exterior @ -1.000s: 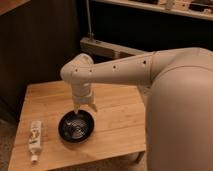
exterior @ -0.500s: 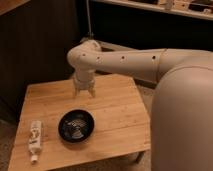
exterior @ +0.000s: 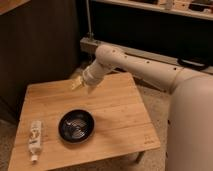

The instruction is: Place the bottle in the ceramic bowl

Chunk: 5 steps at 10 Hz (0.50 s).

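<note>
A: Bottle (exterior: pixel 35 140) where?
B: Lying flat on the desk (exterior: pixel 115 107), front-left corner, just left of the ceramic bowl (exterior: pixel 76 126) (apart, not inside).
A: Claw (exterior: pixel 80 84)?
B: Raised over the desk's back edge, well away from both, fingers apart, nothing held; arm (exterior: pixel 140 67) reaches in from the right.

Non-task items: light wooden slatted table (exterior: pixel 117 107), one leg (exterior: pixel 139 158) visible under the near right corner. Speckled floor (exterior: pixel 156 107) right of it. Dark panel wall (exterior: pixel 42 40) behind. Grey metal ledge (exterior: pixel 89 46) beyond the far edge, thin upright pole (exterior: pixel 88 17) rising from it. Pale shelf (exterior: pixel 165 10) top right, black cable (exterior: pixel 192 64) below.
</note>
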Motion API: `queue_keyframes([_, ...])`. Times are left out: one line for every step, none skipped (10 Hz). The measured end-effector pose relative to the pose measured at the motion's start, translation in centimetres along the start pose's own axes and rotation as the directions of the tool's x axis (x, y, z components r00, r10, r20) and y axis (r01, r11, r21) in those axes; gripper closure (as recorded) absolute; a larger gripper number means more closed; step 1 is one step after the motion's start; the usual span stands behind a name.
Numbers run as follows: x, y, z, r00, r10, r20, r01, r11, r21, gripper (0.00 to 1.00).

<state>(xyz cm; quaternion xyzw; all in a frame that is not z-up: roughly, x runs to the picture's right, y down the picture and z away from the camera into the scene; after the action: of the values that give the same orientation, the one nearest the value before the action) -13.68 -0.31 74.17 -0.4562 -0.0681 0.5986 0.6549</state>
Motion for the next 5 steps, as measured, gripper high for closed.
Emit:
queue_keyframes([-0.2, 0.5, 0.7, 1.000, -0.019, -0.004, 0.018, 0.999, -0.034, 0.35])
queue_keyframes([-0.2, 0.7, 1.8, 0.999, -0.033, -0.012, 0.032, 0.997, -0.075, 0.35])
queue_keyframes([0.0, 0.6, 3.3, 0.999, -0.039, -0.015, 0.037, 0.992, -0.117, 0.35])
queue_keyframes([0.2, 0.8, 4.3, 0.999, -0.039, -0.019, 0.035, 0.988, -0.148, 0.35])
queue_keyframes([0.3, 1.2, 5.0, 0.999, -0.036, -0.021, 0.031, 0.985, -0.170, 0.35])
